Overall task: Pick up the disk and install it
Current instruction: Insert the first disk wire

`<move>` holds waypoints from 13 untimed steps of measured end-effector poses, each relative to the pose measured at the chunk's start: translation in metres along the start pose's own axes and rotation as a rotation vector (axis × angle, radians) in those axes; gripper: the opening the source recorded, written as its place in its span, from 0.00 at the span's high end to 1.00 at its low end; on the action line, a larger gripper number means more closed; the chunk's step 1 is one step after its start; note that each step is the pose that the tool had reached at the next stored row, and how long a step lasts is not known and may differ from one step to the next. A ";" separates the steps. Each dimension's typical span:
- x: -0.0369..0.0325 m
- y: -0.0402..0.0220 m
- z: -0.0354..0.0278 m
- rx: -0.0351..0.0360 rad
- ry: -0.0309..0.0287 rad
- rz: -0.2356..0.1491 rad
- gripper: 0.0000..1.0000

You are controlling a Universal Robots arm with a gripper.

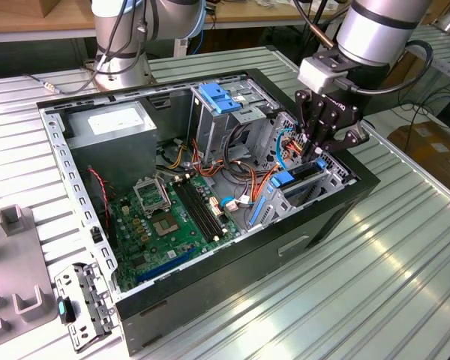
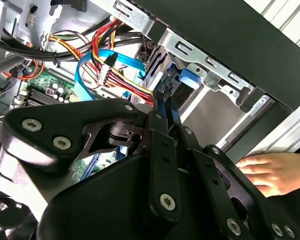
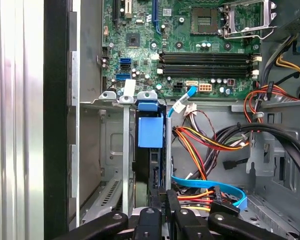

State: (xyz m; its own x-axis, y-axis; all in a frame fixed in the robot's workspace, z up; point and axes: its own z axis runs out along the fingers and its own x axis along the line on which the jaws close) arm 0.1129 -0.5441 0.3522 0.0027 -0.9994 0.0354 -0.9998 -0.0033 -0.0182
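The disk (image 3: pixel 150 150) stands on edge in the drive bay at the lower centre of the first wrist view, its label hidden, only blue carrier and dark edge showing. The gripper (image 3: pixel 162 200) fingers (image 3: pixel 171 204) are pressed together on its end.

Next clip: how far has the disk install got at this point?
Done: the disk stands on edge inside the drive bay at the case's corner. In hand: the gripper has its fingers closed on the disk's blue-railed edge. Left: not yet released; whether it is fully seated cannot be told.
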 end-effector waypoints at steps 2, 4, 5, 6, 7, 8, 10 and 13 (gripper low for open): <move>0.0004 0.0000 0.0007 0.0000 0.0000 0.000 0.84; 0.0010 0.0001 0.0018 0.0000 0.0000 0.000 0.84; 0.0011 0.0000 0.0024 0.0000 -0.0002 0.000 0.84; 0.0011 0.0001 0.0027 0.0000 0.0000 0.000 0.84; 0.0011 0.0001 0.0030 0.0000 0.0001 0.000 0.84; 0.0012 0.0001 0.0036 0.0000 0.0000 0.000 0.84; 0.0019 0.0001 0.0044 0.0000 0.0000 0.000 0.84; 0.0020 0.0001 0.0056 0.0000 0.0001 0.000 0.84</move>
State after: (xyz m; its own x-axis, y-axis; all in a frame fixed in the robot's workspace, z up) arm 0.1129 -0.5464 0.3467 0.0025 -0.9994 0.0355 -0.9998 -0.0031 -0.0182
